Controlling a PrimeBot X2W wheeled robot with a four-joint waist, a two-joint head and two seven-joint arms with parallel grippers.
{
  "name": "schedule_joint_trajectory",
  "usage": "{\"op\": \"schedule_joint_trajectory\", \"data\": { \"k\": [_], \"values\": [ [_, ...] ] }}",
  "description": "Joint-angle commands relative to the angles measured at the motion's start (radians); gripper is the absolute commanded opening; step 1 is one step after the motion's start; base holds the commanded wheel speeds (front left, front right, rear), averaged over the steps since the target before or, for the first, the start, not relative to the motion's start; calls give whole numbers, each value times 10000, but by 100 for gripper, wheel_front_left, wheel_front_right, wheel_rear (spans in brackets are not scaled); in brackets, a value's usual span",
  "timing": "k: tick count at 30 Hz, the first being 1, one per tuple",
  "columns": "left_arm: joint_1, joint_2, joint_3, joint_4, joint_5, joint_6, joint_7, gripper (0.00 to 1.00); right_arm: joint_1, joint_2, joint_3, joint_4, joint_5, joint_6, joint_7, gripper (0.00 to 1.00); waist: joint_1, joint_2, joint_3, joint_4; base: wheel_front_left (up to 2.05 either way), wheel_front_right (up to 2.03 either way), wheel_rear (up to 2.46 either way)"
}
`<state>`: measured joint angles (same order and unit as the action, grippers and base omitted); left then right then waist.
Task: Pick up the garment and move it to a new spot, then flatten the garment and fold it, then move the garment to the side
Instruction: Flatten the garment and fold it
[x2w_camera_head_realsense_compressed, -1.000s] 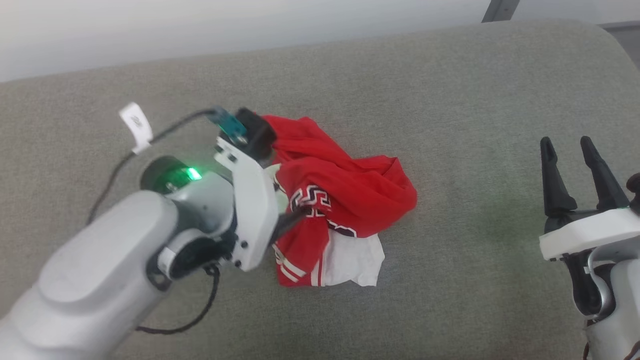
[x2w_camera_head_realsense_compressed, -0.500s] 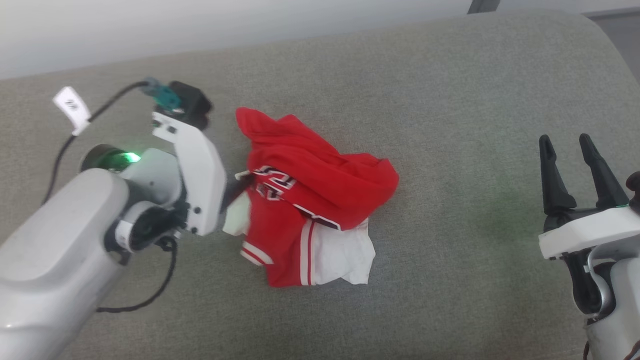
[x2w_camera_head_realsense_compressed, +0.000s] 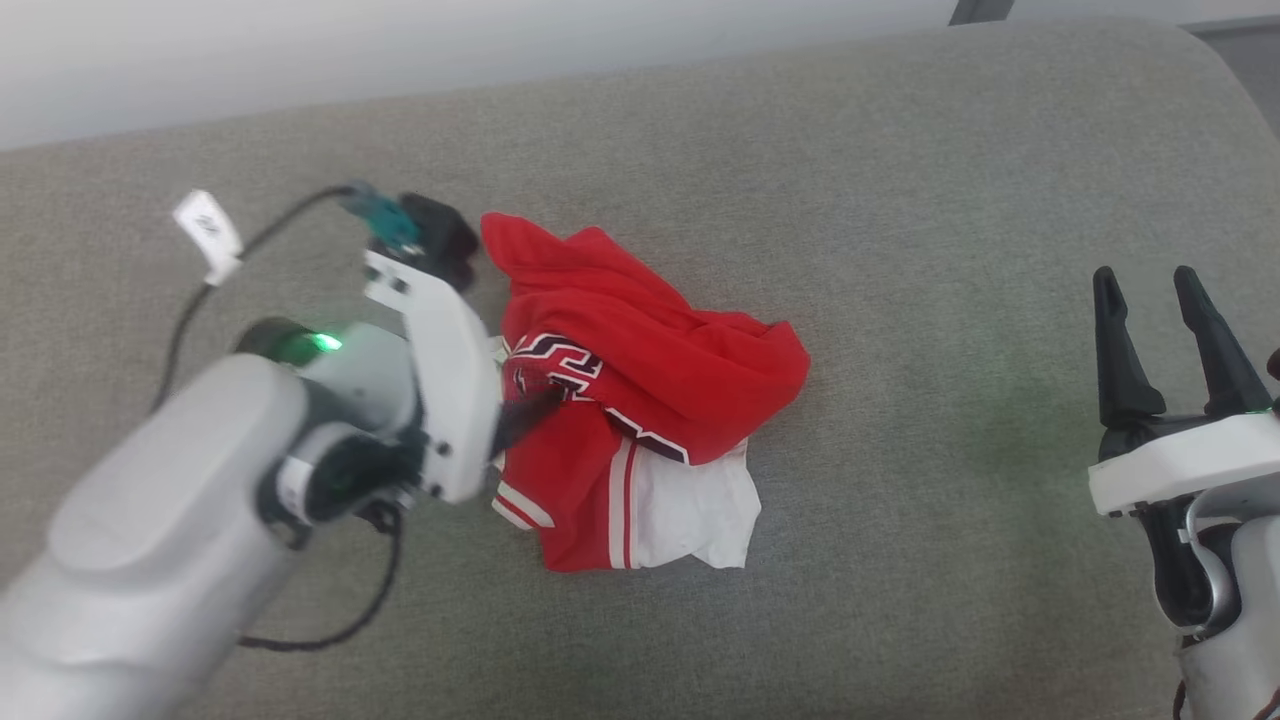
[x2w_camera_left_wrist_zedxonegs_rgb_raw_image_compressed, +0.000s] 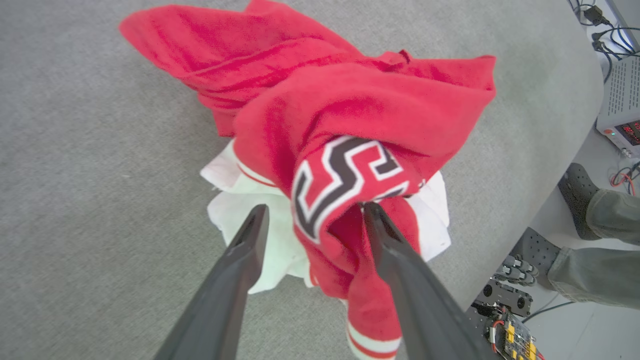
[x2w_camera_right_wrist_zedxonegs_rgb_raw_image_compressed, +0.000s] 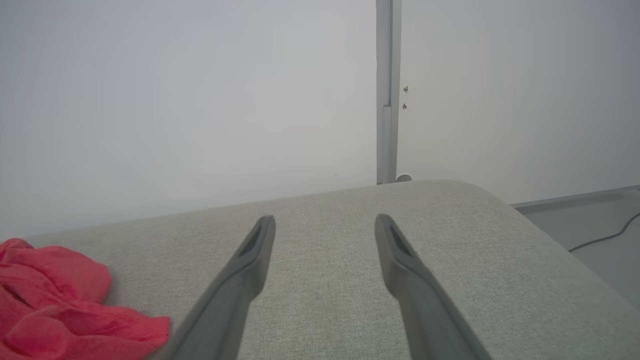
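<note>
The garment (x2w_camera_head_realsense_compressed: 660, 370), red with white parts and black white-outlined lettering, lies crumpled in a heap mid-table. My left gripper (x2w_camera_head_realsense_compressed: 535, 405) reaches into its left edge from the left. In the left wrist view this gripper (x2w_camera_left_wrist_zedxonegs_rgb_raw_image_compressed: 315, 210) is open, and a raised fold of the garment (x2w_camera_left_wrist_zedxonegs_rgb_raw_image_compressed: 350, 100) with lettering lies between its fingers, against the right one. My right gripper (x2w_camera_head_realsense_compressed: 1145, 280) is open and holds nothing, well apart at the right. In the right wrist view this gripper (x2w_camera_right_wrist_zedxonegs_rgb_raw_image_compressed: 325, 220) hovers over bare cloth, with the garment (x2w_camera_right_wrist_zedxonegs_rgb_raw_image_compressed: 60, 310) at the lower left.
The grey cloth-covered table (x2w_camera_head_realsense_compressed: 900, 180) has a rounded right corner and a white wall behind it. A person's feet (x2w_camera_left_wrist_zedxonegs_rgb_raw_image_compressed: 590, 210) and a power unit (x2w_camera_left_wrist_zedxonegs_rgb_raw_image_compressed: 620, 115) are on the floor beyond the table edge. A grey post (x2w_camera_right_wrist_zedxonegs_rgb_raw_image_compressed: 387, 90) stands against the wall.
My left gripper drew back to the left of the garment, then came in again at its left edge, around the lettered fold. The right gripper stayed put.
</note>
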<state>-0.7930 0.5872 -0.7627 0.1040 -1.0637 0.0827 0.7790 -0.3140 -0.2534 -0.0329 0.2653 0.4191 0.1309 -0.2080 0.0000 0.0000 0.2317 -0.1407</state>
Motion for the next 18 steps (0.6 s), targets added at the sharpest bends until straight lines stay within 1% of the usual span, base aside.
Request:
{"op": "schedule_joint_trajectory", "data": {
  "k": [1,2,3,4,8,11,13,17,18],
  "values": [
    [127,-95,-24,-45,-22,-21,13,0,-71,19,5,-20,-50,-3,-55,100,0,0,-2,18,0,0,0],
    [130,-172,-56,-68,-59,16,22,0,-86,21,0,-28,-43,-3,-57,100,0,0,-3,33,0,0,0],
    [116,-222,-110,-118,-73,-36,33,0,-94,21,-3,-35,-38,-3,-57,100,0,0,-2,45,0,0,0],
    [38,-412,-161,-233,-68,-166,-67,0,-122,17,11,-42,-34,-3,-60,100,0,0,4,53,0,0,0],
    [-189,-903,-275,-552,-216,-379,-92,0,-159,17,16,-34,-8,-3,-71,100,0,0,6,38,0,0,0],
    [-323,-1425,-377,-854,-330,-489,-105,0,-162,45,30,-39,12,-3,-81,100,0,0,16,-16,0,0,0],
    [-318,-1662,-600,-982,-341,-590,5,0,-180,51,26,-50,29,-3,-99,100,0,0,42,-60,0,0,0],
    [-120,-1996,-1115,-922,-70,-587,128,0,-234,71,72,-32,89,-3,-133,100,0,0,152,-165,0,0,0],
    [-76,-2016,-1240,-854,-16,-634,124,15,-248,81,87,-19,90,-3,-140,100,0,0,182,-191,0,0,0]
  ]
}}
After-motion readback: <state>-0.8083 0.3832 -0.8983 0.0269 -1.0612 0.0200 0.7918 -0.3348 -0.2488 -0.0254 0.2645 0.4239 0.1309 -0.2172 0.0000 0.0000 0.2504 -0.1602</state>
